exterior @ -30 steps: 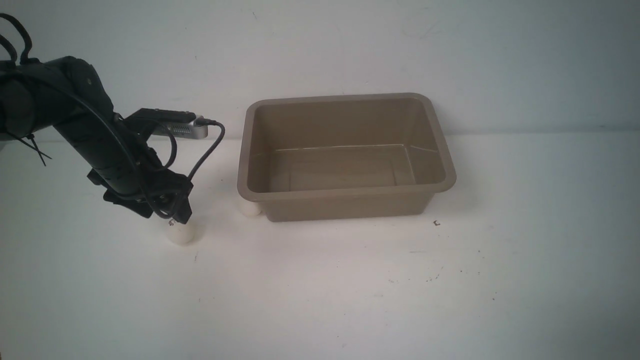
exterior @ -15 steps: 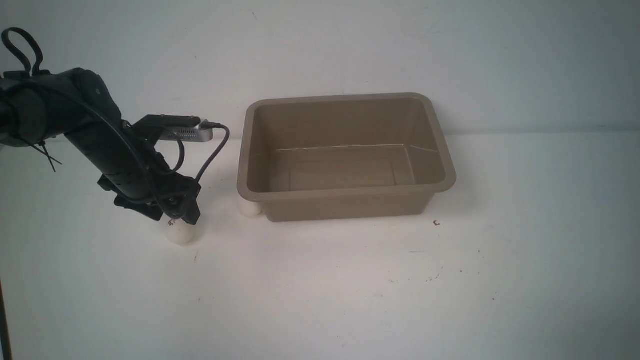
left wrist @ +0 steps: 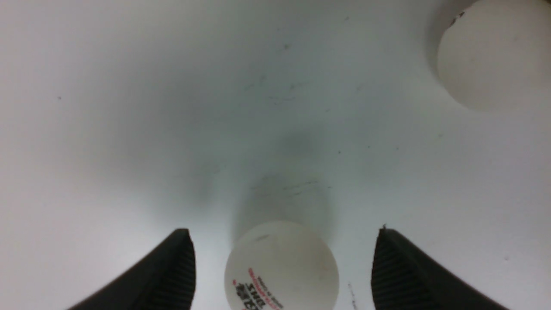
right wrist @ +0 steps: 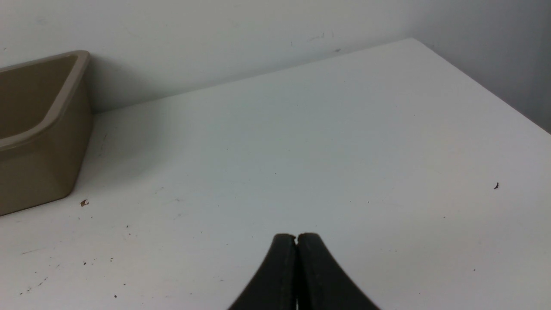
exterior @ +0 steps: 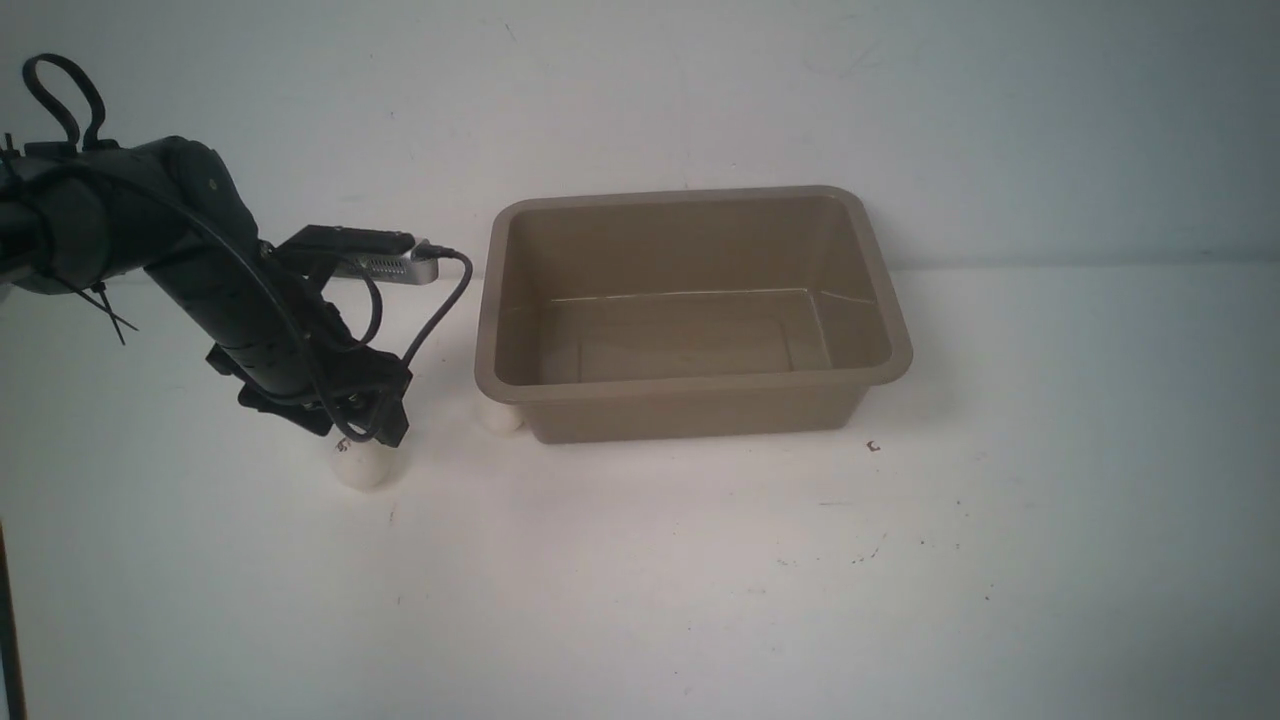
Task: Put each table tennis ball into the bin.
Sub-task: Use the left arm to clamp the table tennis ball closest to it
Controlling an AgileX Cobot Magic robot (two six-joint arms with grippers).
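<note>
My left pincer (exterior: 372, 432) has slid over the printed ball (exterior: 360, 466) on the tabletop (exterior: 700, 580), jaws wide open astride it, gripping nothing, so lowering around it comes next; the plain ball (exterior: 497, 415) waits beside the empty bin (exterior: 690, 392).

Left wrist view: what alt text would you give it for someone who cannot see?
A white table tennis ball with red and dark printed lettering sits on a white table between two black ribbed fingers, spread wide and not touching it. A second white ball lies farther off on the table.
</note>
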